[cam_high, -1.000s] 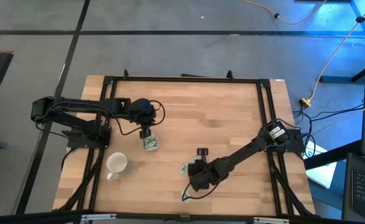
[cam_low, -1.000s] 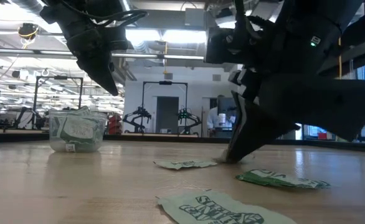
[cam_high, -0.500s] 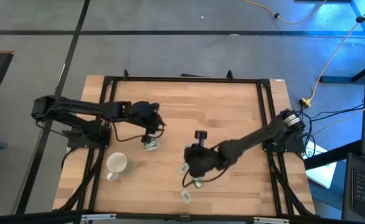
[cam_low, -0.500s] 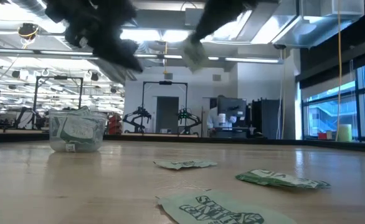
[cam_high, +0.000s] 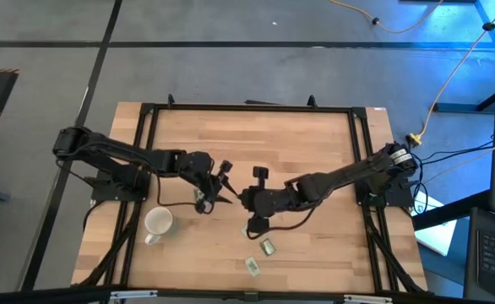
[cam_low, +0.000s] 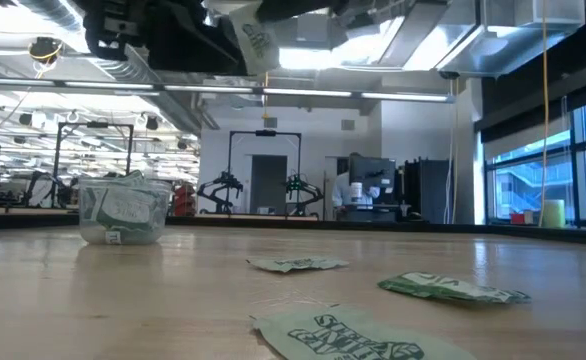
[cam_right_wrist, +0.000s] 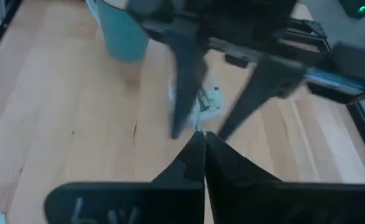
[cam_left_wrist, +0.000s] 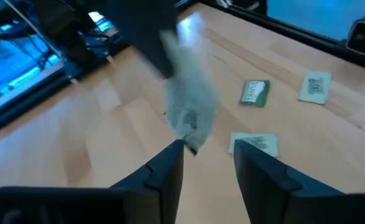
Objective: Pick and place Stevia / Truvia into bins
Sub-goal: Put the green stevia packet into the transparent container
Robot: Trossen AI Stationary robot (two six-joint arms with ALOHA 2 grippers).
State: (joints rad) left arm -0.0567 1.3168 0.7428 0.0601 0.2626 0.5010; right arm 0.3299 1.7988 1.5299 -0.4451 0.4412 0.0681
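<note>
My right gripper is raised over the table's middle, shut on one green-and-white Stevia sachet. My left gripper is open and faces it from the table's left. Its two fingers stand on either side of the sachet; whether they touch it I cannot tell. The clear cup stands on its base, holds several sachets, and is partly under the left arm. Three more sachets lie flat toward the table's near edge. My right gripper pinches the sachet by one end between its two shut fingers. It comes at it from the table's right. The sachet is lifted clear of the table and sticks out past the fingertips toward the left gripper.
A white mug stands near the table's left near corner, close to the cup. Loose sachets lie toward the near edge. A black frame runs along the table's edges.
The right gripper has risen from the table near the loose sachets with one sachet lifted clear, and has moved toward the far left, toward the left gripper. The left gripper has moved from above the cup toward the table's right and tipped from pointing down toward level.
</note>
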